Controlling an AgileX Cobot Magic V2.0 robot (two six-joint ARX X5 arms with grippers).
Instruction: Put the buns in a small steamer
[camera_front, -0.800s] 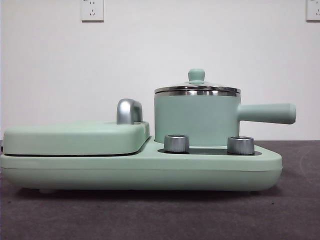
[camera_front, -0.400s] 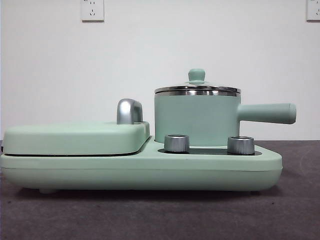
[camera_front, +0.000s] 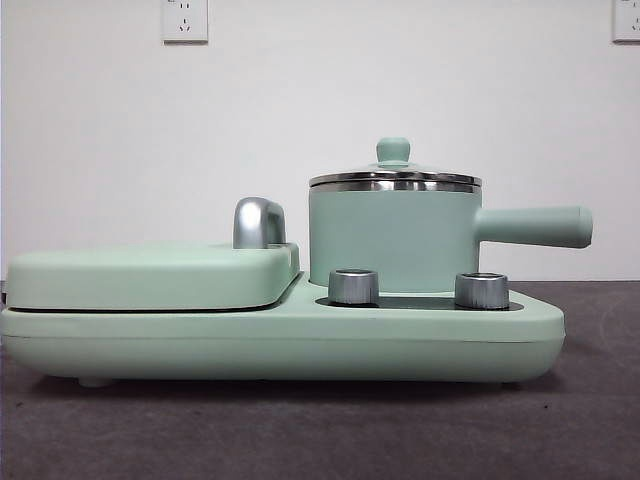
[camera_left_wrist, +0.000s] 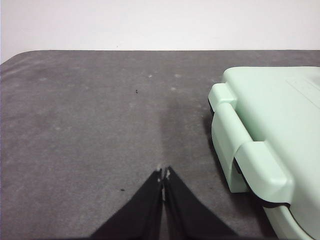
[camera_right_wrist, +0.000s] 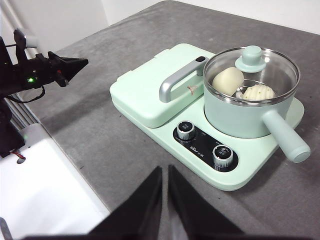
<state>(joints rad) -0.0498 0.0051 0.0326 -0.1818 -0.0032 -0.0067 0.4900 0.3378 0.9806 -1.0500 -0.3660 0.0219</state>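
Buns sit inside the small steamer (camera_right_wrist: 250, 107) under its glass lid (camera_right_wrist: 251, 75): the smooth bun (camera_right_wrist: 227, 80) and the ridged bun (camera_right_wrist: 258, 92) side by side, so the job looks done. They seem soft, light and easy to squash; hold one gently around its sides. The left gripper (camera_left_wrist: 163, 173) and right gripper (camera_right_wrist: 164, 172) wait over the grey tabletop (camera_right_wrist: 125, 150), jaws closed and empty.

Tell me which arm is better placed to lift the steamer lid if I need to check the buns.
Right, probably. Its gripper looks down at the steamer with the lid knob and both buns in view. The left gripper faces bare table beside the griddle.
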